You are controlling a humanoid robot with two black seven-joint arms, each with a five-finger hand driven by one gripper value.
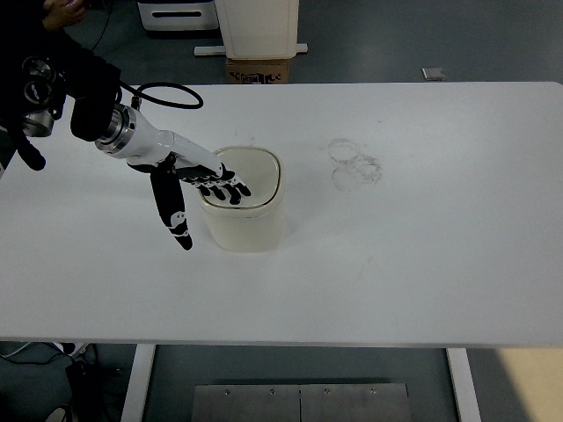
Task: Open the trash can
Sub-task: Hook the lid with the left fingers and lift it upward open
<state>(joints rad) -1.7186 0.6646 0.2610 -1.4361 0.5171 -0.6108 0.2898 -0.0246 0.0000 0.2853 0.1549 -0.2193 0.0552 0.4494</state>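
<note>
Top view shows you the left hand (189, 180) reaching in from the left, its fingers (230, 189) spread and extended over the near-left rim of the cream trash can (251, 220), which stands left of centre on the white worktop (422, 255). Whether the fingertips actually touch the lid, you cannot tell; the thumb points down beside the can, holding nothing.
</note>
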